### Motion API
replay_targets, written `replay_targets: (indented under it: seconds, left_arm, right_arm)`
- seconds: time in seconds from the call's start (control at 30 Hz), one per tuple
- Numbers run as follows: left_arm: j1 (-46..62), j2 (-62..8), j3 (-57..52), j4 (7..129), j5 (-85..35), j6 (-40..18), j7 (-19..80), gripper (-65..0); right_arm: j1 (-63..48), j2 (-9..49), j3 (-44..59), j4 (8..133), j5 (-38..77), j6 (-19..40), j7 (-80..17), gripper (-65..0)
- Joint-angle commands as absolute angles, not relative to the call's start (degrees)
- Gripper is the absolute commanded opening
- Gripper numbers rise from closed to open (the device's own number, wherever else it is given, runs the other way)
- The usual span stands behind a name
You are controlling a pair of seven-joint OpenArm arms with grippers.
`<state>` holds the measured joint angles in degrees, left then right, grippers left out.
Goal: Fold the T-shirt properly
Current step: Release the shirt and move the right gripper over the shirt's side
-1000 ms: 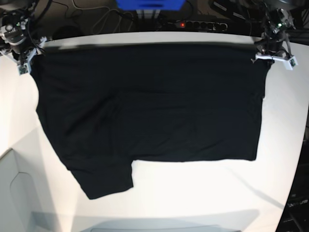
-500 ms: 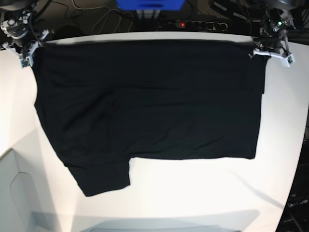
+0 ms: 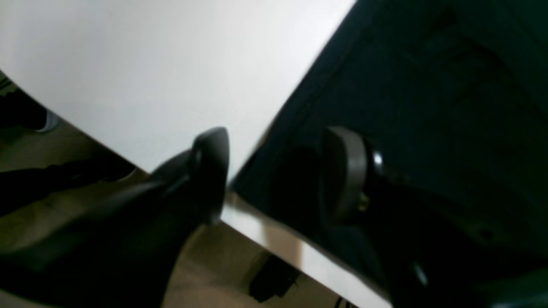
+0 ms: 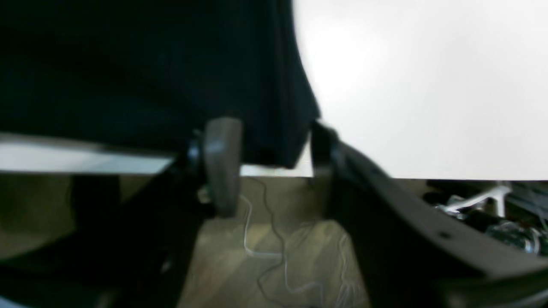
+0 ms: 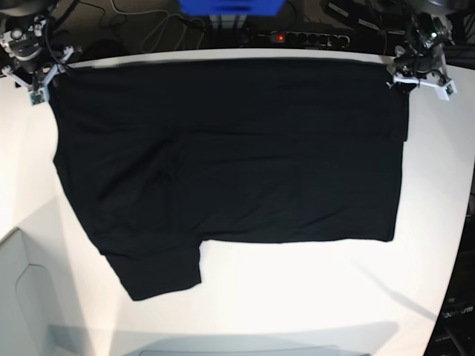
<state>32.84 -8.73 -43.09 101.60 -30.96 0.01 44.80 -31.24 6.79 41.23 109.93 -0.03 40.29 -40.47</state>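
The black T-shirt (image 5: 223, 156) lies spread flat on the white table (image 5: 312, 297), its far hem along the table's back edge and one sleeve (image 5: 159, 271) pointing toward the front left. No print shows. My left gripper (image 5: 418, 78) is at the shirt's far right corner. In the left wrist view it (image 3: 278, 171) stands open, the cloth's corner (image 3: 385, 85) lying between its fingers (image 3: 212, 171) at the table edge. My right gripper (image 5: 35, 74) is at the far left corner. It (image 4: 272, 158) is open too, with the corner (image 4: 274, 141) hanging between the jaws.
Behind the table's back edge are a power strip (image 5: 304, 37), cables and a blue box (image 5: 230, 6). The floor (image 4: 274, 256) shows below that edge. A grey panel (image 5: 22, 297) stands at the front left. Bare table runs along the front and right.
Both grippers drew the shirt's far hem back to the table's back edge. Their jaws, shut on the corners before, now stand apart and the cloth is let go.
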Motion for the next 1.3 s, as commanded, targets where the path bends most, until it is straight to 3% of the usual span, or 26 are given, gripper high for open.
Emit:
replay_targets:
  seconds: [0.0,0.2,0.5,0.83,1.27]
  left_arm:
    - [33.2,-9.5,-43.6,103.0,-31.1,0.1,43.7,-31.2]
    - [31.9,-7.9,-47.2,107.3,-31.1,0.1,43.7,-31.0]
    - [27.5,-7.6,-50.8,109.1,-31.0,0.1,44.4,-30.9]
    - [26.3,-7.5,-50.8,109.1,-30.5,0.1,44.4,-30.9]
    - [26.2,-7.6,-50.8,109.1,-30.4,0.1,44.4,-30.9]
  right_arm:
    - [-30.8,6.5,42.9,111.9,0.0,40.0,-39.7,-34.3]
    - [-23.0,2.9,43.0,116.1,0.0,40.0,-39.7,-33.5]
    - [-16.0,0.0,21.8,115.6,-0.4,40.0,-39.8,-33.2]
    - [-7.4,-0.9,5.2,108.1,-0.4,30.1,-40.0,-33.1]
    - [1.5,0.4,3.7,90.9,-0.4,28.5,-39.7,-33.1]
